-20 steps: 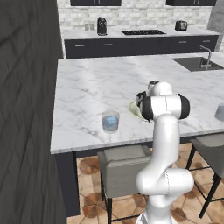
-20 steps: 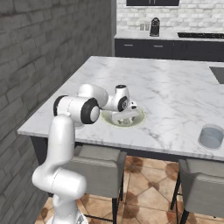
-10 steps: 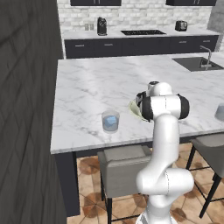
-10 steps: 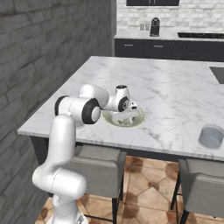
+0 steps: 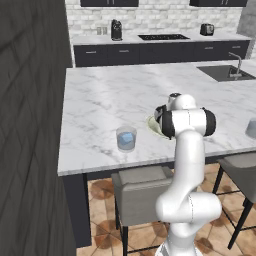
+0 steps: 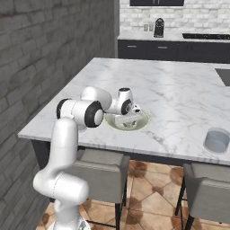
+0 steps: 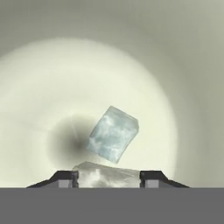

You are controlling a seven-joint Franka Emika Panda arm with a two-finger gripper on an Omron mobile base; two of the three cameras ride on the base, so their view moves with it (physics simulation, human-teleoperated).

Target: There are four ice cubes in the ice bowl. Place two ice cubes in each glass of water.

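My gripper (image 7: 108, 177) reaches down into the pale yellow-green ice bowl (image 7: 175, 65), whose rim also shows on the marble island (image 6: 143, 121) (image 5: 152, 124). One pale ice cube (image 7: 107, 174) fills the gap between my two fingertips, which touch its sides. A second ice cube (image 7: 113, 134) lies tilted on the bowl's floor just beyond. In the right base view the gripper (image 6: 126, 121) sits low inside the bowl. One glass of water (image 5: 126, 138) stands left of the bowl with something pale blue inside. The other glass of water (image 6: 217, 140) (image 5: 251, 128) stands far to the right.
The island's front edge (image 6: 134, 152) runs just under the bowl, with grey stools (image 6: 101, 168) below it. A sink (image 5: 227, 72) is set into the far right of the island. A back counter holds a coffee machine (image 5: 116, 30).
The fingers have closed in from wide open onto the ice cube between them. The arm, bowl and glasses have stayed in place.
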